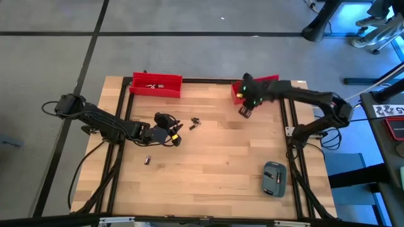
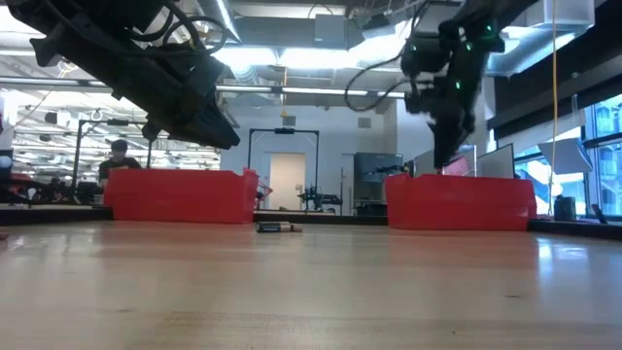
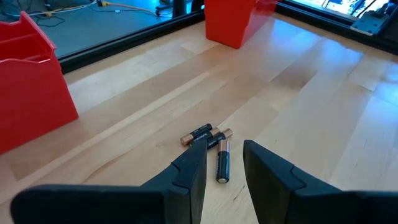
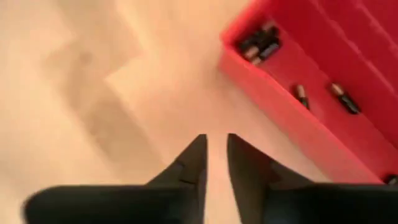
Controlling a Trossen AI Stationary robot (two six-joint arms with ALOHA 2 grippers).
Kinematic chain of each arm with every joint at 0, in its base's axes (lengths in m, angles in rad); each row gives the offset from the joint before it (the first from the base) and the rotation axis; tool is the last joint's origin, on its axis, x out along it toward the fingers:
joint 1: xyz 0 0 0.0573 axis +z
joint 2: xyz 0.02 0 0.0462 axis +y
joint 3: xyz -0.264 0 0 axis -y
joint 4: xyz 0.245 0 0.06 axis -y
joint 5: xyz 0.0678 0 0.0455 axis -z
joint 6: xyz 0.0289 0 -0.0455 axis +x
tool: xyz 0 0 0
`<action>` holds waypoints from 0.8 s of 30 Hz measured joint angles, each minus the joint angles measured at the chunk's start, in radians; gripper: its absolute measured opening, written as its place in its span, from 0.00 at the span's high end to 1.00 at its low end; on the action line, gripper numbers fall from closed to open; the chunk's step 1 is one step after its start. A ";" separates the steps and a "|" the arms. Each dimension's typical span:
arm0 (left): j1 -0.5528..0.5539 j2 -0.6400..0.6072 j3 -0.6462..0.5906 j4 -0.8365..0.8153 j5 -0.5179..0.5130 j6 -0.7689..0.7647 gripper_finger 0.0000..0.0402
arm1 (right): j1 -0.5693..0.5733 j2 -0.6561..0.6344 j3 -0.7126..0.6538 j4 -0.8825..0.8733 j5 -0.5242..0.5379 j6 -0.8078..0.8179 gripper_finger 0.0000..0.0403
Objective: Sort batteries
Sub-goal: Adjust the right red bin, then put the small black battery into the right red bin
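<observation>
The left gripper (image 1: 175, 134) hangs low over the wooden table (image 1: 214, 164) near its left-centre, its two dark fingers (image 3: 189, 169) parted with a clear gap between them and nothing held. Just ahead of those fingers lies a small cluster of batteries (image 3: 210, 144) — three dark cells with copper-coloured ends, two lying side by side at an angle and a third crossing below them, all resting on the bare wood. From above the same cluster (image 1: 195, 122) shows near the table's middle, and one more lone battery (image 1: 148, 160) lies apart, nearer the front-left.

The right gripper (image 1: 245, 111) hovers beside the right red bin (image 1: 268, 80) at the far edge of the table, just off the bin's near wall. Its fingers (image 4: 191, 163) stand close together with only a narrow slit between them, and nothing shows in that slit. Inside this bin (image 4: 298, 118) several batteries (image 4: 260, 43) lie on the floor — a few bunched in one corner, others scattered farther along.

The left red bin (image 1: 156, 85) sits at the far edge, well apart from both grippers. A grey-blue case (image 1: 274, 178) lies near the table's front-right corner.
</observation>
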 joint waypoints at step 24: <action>-0.004 0.000 0.000 -0.001 0.000 -0.008 0.76 | -0.009 0.084 -0.233 0.566 0.310 0.035 0.98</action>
